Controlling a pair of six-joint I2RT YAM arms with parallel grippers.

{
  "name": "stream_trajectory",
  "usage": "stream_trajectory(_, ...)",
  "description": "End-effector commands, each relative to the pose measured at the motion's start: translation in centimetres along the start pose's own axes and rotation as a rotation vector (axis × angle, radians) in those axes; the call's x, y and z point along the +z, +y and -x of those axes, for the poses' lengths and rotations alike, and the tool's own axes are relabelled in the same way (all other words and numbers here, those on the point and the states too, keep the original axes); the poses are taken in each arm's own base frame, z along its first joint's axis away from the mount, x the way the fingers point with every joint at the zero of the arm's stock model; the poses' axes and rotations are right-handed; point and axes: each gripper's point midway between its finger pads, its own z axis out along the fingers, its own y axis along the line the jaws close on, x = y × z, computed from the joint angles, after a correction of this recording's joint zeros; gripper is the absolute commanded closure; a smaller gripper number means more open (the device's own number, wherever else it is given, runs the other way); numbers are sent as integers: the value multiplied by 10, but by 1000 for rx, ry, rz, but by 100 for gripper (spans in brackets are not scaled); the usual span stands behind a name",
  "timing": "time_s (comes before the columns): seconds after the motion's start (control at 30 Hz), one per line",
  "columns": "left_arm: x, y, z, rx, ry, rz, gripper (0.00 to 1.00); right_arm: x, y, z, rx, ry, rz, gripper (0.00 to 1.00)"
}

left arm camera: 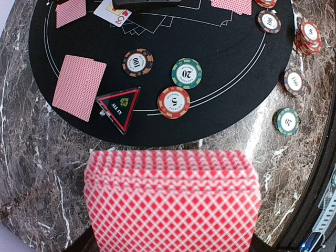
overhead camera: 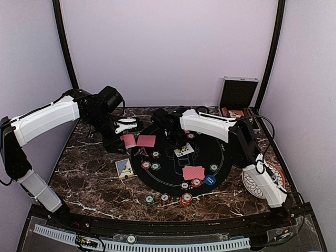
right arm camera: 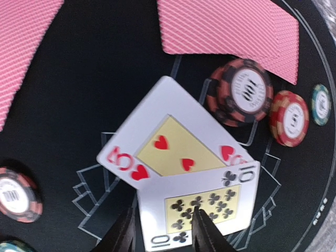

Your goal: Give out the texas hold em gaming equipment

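- Dealing is the step in hand. The left gripper [overhead camera: 126, 127], upper left of the top view, has its jaws closed on the deck of red-backed playing cards [left arm camera: 173, 199].
- The right gripper [right arm camera: 163, 212] hovers, jaws parted and empty, over the face-up ten of clubs card [right arm camera: 210, 202] at the centre of the round black felt mat [overhead camera: 168, 178].
- Next, I judge, it must pinch only the deck's top card.

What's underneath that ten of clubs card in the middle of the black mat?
The ten of clubs overlaps one corner of a face-up hearts card; both lie on the black mat. That covered corner and the mat beneath are hidden.
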Motion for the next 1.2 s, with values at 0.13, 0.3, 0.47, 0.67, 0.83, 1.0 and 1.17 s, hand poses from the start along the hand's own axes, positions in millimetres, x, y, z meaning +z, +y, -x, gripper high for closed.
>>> stream_trajectory(0.13,-14,-2,5,-9,-33,-7,100,-7,27,30,190,-44,308,29)
stream_trajectory(0.3,-15,-3,4,-8,-36,-5,100,-43,35,52,271,-131,508,24)
stream_trajectory(0.47,-16,-3,3,-6,-36,-3,100,-84,22,71,349,-207,662,21)
stream_trajectory(0.67,-16,-2,3,-10,-40,9,100,-144,27,73,378,-258,955,20)
stream_trajectory(0.83,-17,0,7,-15,-51,11,100,-171,53,48,416,-198,1253,17)
stream_trajectory(1.0,-18,0,12,-21,-64,1,100,-195,82,31,405,-146,1440,19)
stream_trajectory(1.17,-18,0,14,-26,-66,-7,100,-209,106,21,377,-97,1549,22)
